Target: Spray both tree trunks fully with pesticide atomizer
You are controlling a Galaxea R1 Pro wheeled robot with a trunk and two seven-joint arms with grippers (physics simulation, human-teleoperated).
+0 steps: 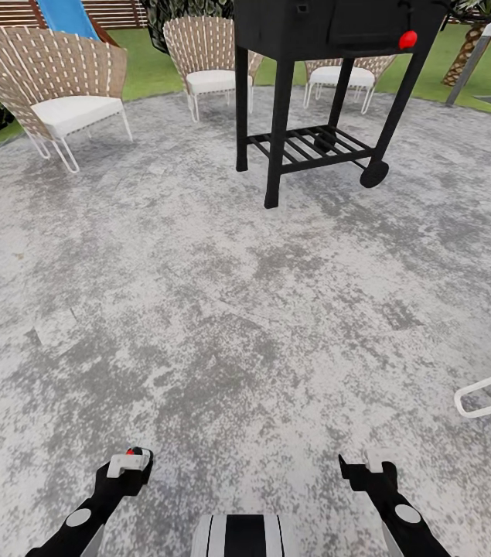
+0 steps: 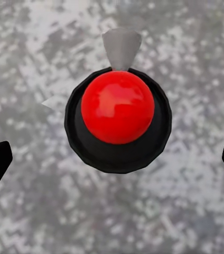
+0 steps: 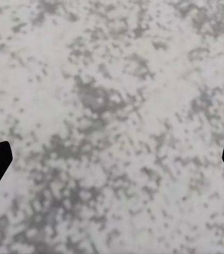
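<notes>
Mottled grey floor [image 1: 199, 309] — black grill [image 1: 315, 46] with red knob [image 1: 407, 39] — beige-striped chairs [image 1: 52, 70], white cushions.

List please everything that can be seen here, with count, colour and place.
Atomizer: one, red ball top on a black round body with a grey nozzle, in the left wrist view between the finger tips; in the head view a red and black bit at the left gripper.
Floor: grey mottled paving with a curved edge.
Grill: one, black, red knob, on legs with a lower rack, far centre.
Chairs: three woven beige ones with white seats, far side; a white frame part at the right edge.
Lawn: green, behind the paving.
Slide: one, blue, far left.
Palm: one, scaly brown trunk, far right.
Left gripper: black, near left.
Right gripper: black, near right, over bare paving.
</notes>
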